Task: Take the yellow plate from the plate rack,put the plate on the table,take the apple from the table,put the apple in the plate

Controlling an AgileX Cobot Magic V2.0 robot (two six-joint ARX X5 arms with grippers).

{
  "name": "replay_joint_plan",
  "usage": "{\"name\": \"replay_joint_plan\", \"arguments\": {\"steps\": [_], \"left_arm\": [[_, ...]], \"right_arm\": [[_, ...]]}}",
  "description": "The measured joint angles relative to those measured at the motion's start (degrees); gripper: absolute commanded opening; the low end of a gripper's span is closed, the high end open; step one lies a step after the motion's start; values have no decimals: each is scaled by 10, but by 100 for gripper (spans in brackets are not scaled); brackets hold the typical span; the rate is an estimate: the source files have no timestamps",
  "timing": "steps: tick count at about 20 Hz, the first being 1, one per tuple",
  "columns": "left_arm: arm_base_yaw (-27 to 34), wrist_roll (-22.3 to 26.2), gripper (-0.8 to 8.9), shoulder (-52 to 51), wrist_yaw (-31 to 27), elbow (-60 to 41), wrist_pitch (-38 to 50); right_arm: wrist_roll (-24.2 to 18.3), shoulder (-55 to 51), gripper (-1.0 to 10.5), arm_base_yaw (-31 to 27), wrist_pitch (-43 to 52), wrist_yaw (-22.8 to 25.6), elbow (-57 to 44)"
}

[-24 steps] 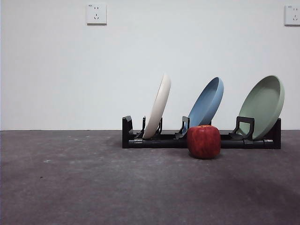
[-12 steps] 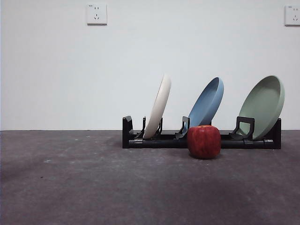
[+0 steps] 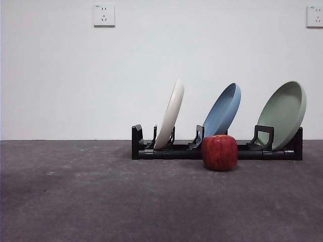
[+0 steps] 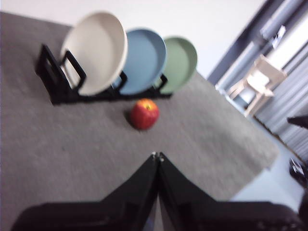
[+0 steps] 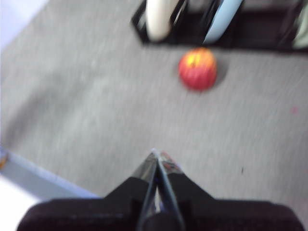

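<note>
Left claw (image 4: 157, 156): jaws clenched tip to tip, nothing between them, held above bare desk (image 4: 72, 149) well short of the objects. Right claw (image 5: 155, 154): likewise clenched and empty, also well back. Neither claw appears in the front view.

From the left claw, the apple (image 4: 144, 113) lies at about 12 o'clock, and the plate rack (image 4: 55, 79) beyond it toward 11 o'clock. In the front view the yellow plate (image 3: 170, 115) stands in the rack's 9 o'clock end slot, leaning toward 1 o'clock; the blue plate (image 3: 222, 111) and green plate (image 3: 283, 114) follow toward 3 o'clock. The apple sits on the desk just before the rack, in front of the blue plate.

Assessment: no step is yet done. The claw chosen should open before it nears the yellow plate, take the upper rim, and lift along the plate's own lean so the prongs release it without disturbing the blue plate.
</note>
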Motion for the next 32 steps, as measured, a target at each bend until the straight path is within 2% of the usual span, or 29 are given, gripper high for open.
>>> {"name": "replay_joint_plan", "arguments": {"steps": [3, 5, 6, 8, 9, 10, 11, 17, 22, 27, 32], "left_arm": [[0, 68, -6, 21, 4, 27, -80], [0, 90, 6, 22, 4, 29, -85], [-1, 95, 51, 23, 4, 29, -85], [-1, 99, 341, 22, 3, 30, -85], [-1, 99, 500, 22, -3, 30, -85], [-1, 99, 545, 22, -10, 30, -85], [-1, 98, 543, 22, -19, 30, -85], [-4, 88, 543, 26, -22, 30, -73], [-33, 77, 534, 86, -38, 74, -40], [-109, 68, 534, 197, -102, 156, 22], [-213, 64, 533, 345, -194, 257, 93]], "right_arm": [[-29, 17, -10, 0, -36, -8, 3], [-34, 22, 8, 0, -34, -8, 3], [-35, 24, 38, 0, -34, -8, 3], [-37, 26, 318, 0, -34, -8, 3], [-37, 26, 516, 0, -34, -8, 3], [-35, 27, 631, 0, -34, -8, 3], [-33, 27, 663, 0, -34, -8, 3], [-26, 28, 662, 0, -34, -8, 3], [-20, 28, 661, 0, -34, -8, 3], [-19, 28, 662, 0, -34, -8, 3], [-19, 28, 662, 0, -34, -8, 3]]}}
